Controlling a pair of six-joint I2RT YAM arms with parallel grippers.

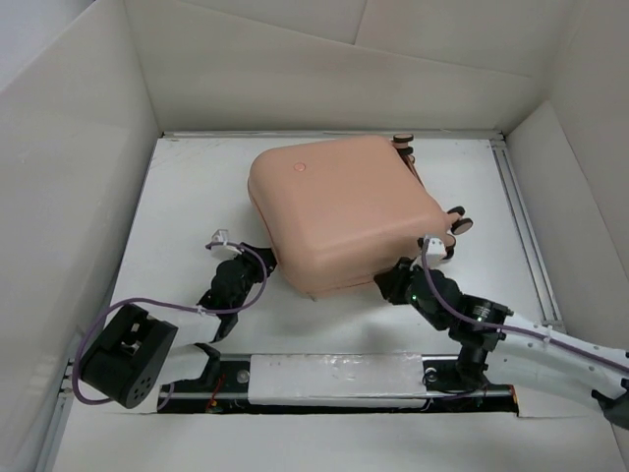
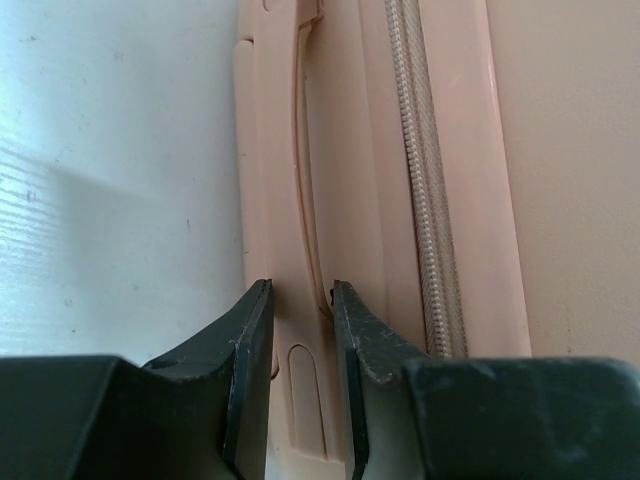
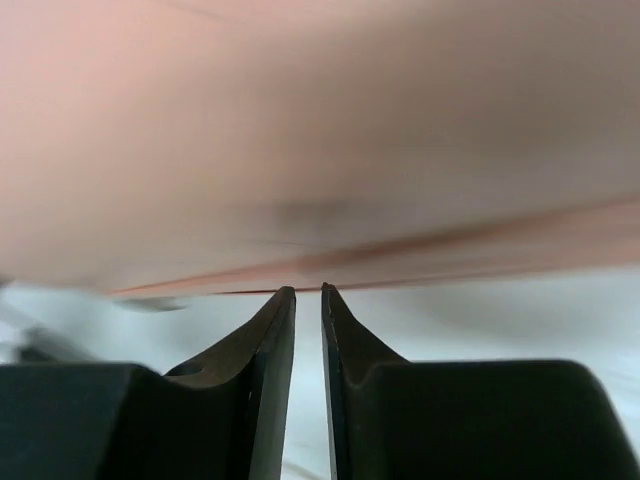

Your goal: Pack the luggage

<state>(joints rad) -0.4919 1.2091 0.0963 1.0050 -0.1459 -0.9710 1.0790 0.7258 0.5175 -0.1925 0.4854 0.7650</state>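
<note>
Your left arm is folded up tight near its base, wrist low over the table (image 1: 187,197), with the left gripper (image 1: 257,261) pointing at the near-left side of the luggage (image 1: 334,206). In its wrist view the left gripper's (image 2: 302,290) tips sit only a sliver apart on either side of the pink handle (image 2: 305,150), with the zipper (image 2: 420,180) running alongside to the right. Honestly, I can't tell if it's actually pinching that handle or just sitting around it. The luggage itself is zipped closed and lying flat in the middle of the table toward the back, round button (image 1: 300,166) facing up, wheels (image 1: 457,224) sticking out on the right side. Your right arm reaches in long and low from the bottom-right corner, and the right gripper (image 1: 385,285) is nosed up to the near-right edge of the shell. From that wrist, the right gripper (image 3: 308,290) is cracked open a hair, nothing between the tips, just under the blurry pink shell (image 3: 300,130).
</note>
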